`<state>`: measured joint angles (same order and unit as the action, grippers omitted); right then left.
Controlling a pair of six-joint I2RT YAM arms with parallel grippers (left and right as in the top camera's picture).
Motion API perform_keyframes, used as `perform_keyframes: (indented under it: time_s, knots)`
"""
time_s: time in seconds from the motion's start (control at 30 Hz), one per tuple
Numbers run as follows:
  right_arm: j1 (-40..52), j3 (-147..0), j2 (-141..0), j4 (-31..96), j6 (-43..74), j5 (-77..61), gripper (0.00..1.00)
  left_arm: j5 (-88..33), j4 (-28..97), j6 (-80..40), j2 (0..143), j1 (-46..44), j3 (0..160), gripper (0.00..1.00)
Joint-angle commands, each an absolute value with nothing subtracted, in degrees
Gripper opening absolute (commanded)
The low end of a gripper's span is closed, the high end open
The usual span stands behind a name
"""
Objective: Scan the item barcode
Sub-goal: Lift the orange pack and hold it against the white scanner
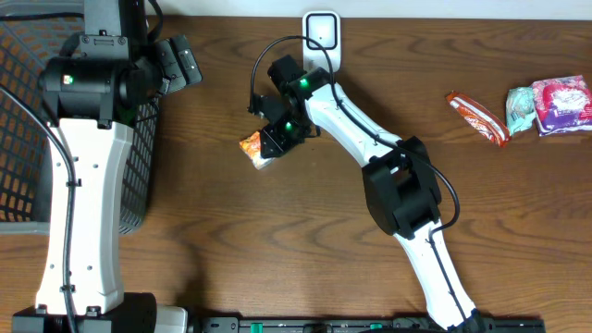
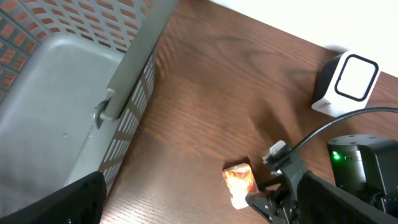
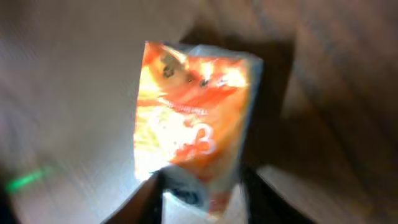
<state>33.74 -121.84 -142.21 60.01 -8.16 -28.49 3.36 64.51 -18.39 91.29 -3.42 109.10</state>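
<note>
Right gripper (image 3: 200, 186): the jaws straddle the lower end of the orange packet (image 3: 193, 112), one finger on each side. The wrist view is blurred, so we cannot tell whether the pads press it or merely flank it.

The packet lies flat on the table (image 1: 231, 250), mid-width and nearer the far edge than the near one. The scanner (image 1: 321, 37) stands at the far edge, near it.

Left gripper (image 1: 178, 57): jaws spread wide, nothing between them, beside the basket (image 1: 18, 111) at the left edge.

Step in hand, as we judge it: secure the packet.
- Grip the end only, leaving the printed faces uncovered.
- Squeeze lightly; the film probably crumples.
- We cannot make out a barcode on the upper face, so we expect to turn the packet toward the scanner window.
</note>
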Motion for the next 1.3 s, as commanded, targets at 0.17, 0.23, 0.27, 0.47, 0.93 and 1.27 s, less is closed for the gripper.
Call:
perform_keyframes:
  time_s: [0.17, 0.23, 0.27, 0.47, 0.93, 1.27]
  knots:
    - [34.1, -122.1, -139.5, 55.0, -3.7, -23.9, 0.51, 3.7, 64.7, -18.7, 91.4, -3.2, 109.3, 0.98]
    - [34.1, -122.1, -139.6, 54.4, -3.7, -23.9, 0.52, 3.7, 64.7, -18.7, 91.4, -3.2, 109.3, 0.98]
    - [34.1, -122.1, -139.8, 54.0, -3.7, -23.9, 0.53, 3.7, 64.7, -18.7, 91.4, -3.2, 109.3, 0.98]
    - [34.2, -121.9, -140.9, 52.2, -3.7, -27.3, 0.54, 3.7, 64.7, -18.7, 91.4, -3.2, 109.3, 0.98]
    - [34.8, -122.3, -144.6, 52.5, 0.9, -28.3, 0.01, 3.7, 64.7, -18.7, 91.4, -3.2, 109.3, 0.98]
    - [32.4, -133.0, -140.2, 54.7, 1.7, -16.1, 0.01, 3.7, 64.7, -18.7, 91.4, -3.2, 109.3, 0.98]
